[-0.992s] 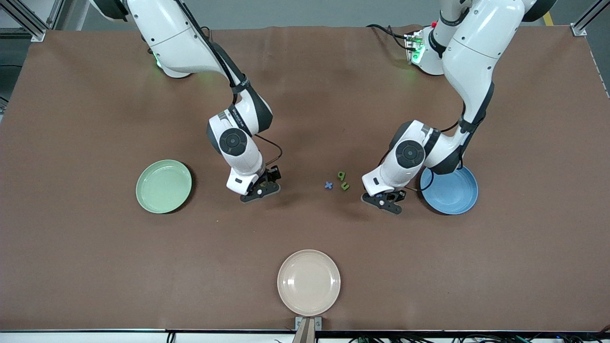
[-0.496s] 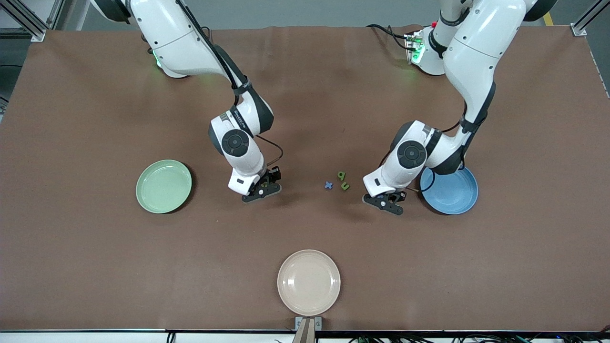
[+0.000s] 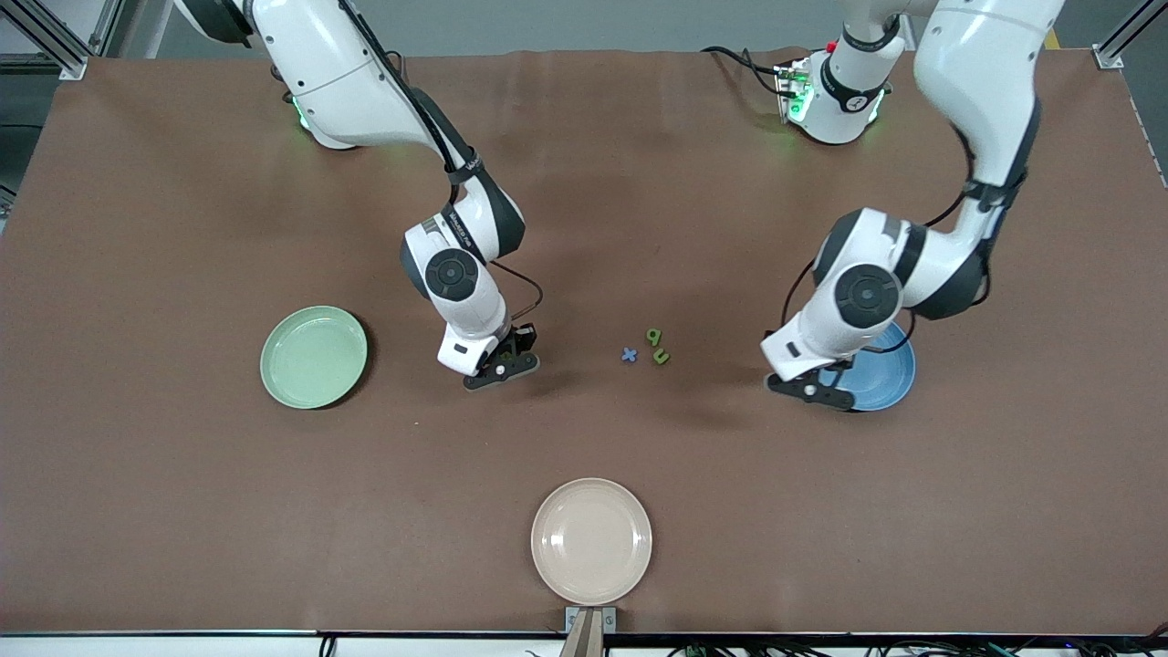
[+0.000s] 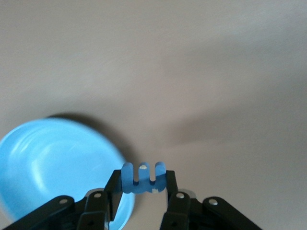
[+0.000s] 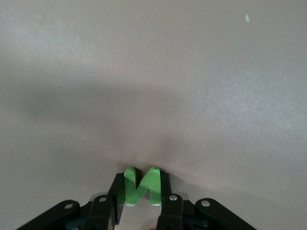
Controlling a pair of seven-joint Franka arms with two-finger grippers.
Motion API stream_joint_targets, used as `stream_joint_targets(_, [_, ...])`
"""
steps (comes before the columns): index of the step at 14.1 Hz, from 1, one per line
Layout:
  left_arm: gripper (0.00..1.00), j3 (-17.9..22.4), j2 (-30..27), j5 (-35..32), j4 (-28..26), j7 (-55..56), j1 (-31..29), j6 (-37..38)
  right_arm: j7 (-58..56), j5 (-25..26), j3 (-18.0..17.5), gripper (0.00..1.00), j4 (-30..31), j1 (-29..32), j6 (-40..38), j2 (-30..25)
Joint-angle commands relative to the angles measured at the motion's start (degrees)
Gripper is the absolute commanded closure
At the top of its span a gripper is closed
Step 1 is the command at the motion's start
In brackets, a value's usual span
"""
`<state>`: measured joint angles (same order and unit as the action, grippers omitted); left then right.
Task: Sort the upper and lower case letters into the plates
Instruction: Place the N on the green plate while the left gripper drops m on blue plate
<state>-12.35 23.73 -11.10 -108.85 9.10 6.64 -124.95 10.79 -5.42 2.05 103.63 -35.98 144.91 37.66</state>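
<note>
The left gripper (image 3: 815,391), clamped on a small blue comb-shaped letter (image 4: 142,178), has swung over the blue plate's (image 3: 885,383) rim at centre-right, ready to drop, while the right gripper (image 3: 497,368) has just pinched a green N-shaped letter (image 5: 142,186) at mid-frame, the pale green plate (image 3: 313,356) waiting centre-left.

table (image 3: 182,511): brown cover | frame (image 3: 55,41): aluminium posts | floor (image 3: 566,23): grey

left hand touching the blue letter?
Touching. The left wrist view shows the left hand closed on the blue letter, its fingers pressing the letter from both sides, above the blue plate's rim.
</note>
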Motion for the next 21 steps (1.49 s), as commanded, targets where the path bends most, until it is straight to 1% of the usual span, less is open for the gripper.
stream_joint_targets(1, [0.76,-1.45,-4.03,-0.41,-5.83,-2.06,-4.43,0.32,0.47,1.02,1.99,1.0,-0.09,0.03,-0.41,0.4])
stream_joint_targets(2, [0.76,-1.45,-4.91,-0.5,-6.98,-3.37,-5.66,0.23,0.03,1.2,2.95,1.0,0.0,0.55,-1.46,-0.57])
stream_joint_targets(4, [0.76,-1.45,-5.97,-0.5,-8.92,-5.93,-7.86,-0.55,-5.21,1.29,4.45,1.0,-0.18,3.0,-9.43,-4.95])
stream_joint_targets(5, [0.76,-1.45,-6.32,-0.59,-10.32,-7.07,-9.01,-1.6,-9.6,1.2,4.63,1.0,-0.09,5.89,-12.95,-6.97])
stream_joint_targets(7, [0.76,-1.45,-7.38,-0.59,-13.92,-9.53,-10.85,-6.24,-17.34,1.11,4.63,1.0,0.43,11.34,-17.8,-10.23])
stream_joint_targets(9, [0.76,-1.45,-7.3,-2.15,-16.91,-11.29,-12.87,-11.17,-22.45,1.11,4.63,1.0,2.27,16.09,-20.19,-12.69])
stream_joint_targets(11, [0.76,-1.45,-6.42,-5.49,-18.59,-11.3,-14.72,-15.65,-29.74,1.2,4.72,1.0,5.78,21.97,-19.85,-14.89])
stream_joint_targets(12, [0.76,-1.45,-5.72,-7.16,-19.29,-11.3,-14.9,-16.89,-33.69,1.11,4.63,1.0,7.02,25.48,-19.76,-15.51])
stream_joint_targets(14, [0.76,-1.36,-5.01,-8.58,-20.17,-11.3,-16.13,-18.92,-38.89,0.76,4.54,1.0,8.69,29.98,-19.67,-15.87])
stream_joint_targets(16, [0.76,-1.36,-3.87,-11.21,-20.79,-11.3,-17.19,-21.29,-39.53,0.59,4.54,1.0,12.63,31.58,-16.35,-16.57])
stream_joint_targets(18, [0.75,-1.45,-2.55,-13.41,-20.97,-11.3,-18.59,-23.22,-39.53,0.58,4.54,1.0,18.51,31.41,-10.56,-17.1])
stream_joint_targets(20, [0.75,-1.45,-1.58,-13.95,-20.97,-11.3,-18.77,-24.29,-39.53,0.58,4.45,1.0,20.99,31.06,-8.86,-16.92])
stream_joint_targets(21, [0.73,-1.45,-1.58,-13.95,-20.88,-11.38,-18.69,-24.29,-39.53,0.58,4.28,1.0,21.44,30.62,-9.03,-16.92])
